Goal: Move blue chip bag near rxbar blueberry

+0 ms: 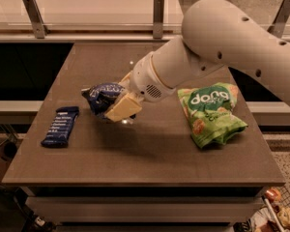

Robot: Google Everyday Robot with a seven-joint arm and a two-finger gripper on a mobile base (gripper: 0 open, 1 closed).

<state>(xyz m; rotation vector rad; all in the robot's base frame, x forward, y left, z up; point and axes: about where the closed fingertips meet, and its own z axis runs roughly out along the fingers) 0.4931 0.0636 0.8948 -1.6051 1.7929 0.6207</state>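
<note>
The blue chip bag [100, 96] is a small crumpled navy foil bag with white lettering, just above the brown table [150, 149], left of its middle. My gripper [117, 105] is opening at the bag's right side, its pale fingers [125, 108] pointing down and left from the white arm. The rxbar blueberry [61, 125] is a slim flat dark blue bar with white text. It lies on the table near the left edge, a short way left of and below the bag.
A larger bright green chip bag [211, 112] lies on the right part of the table. The white arm [222, 42] crosses over the table's back right. A glass railing with metal posts [158, 14] stands behind the table.
</note>
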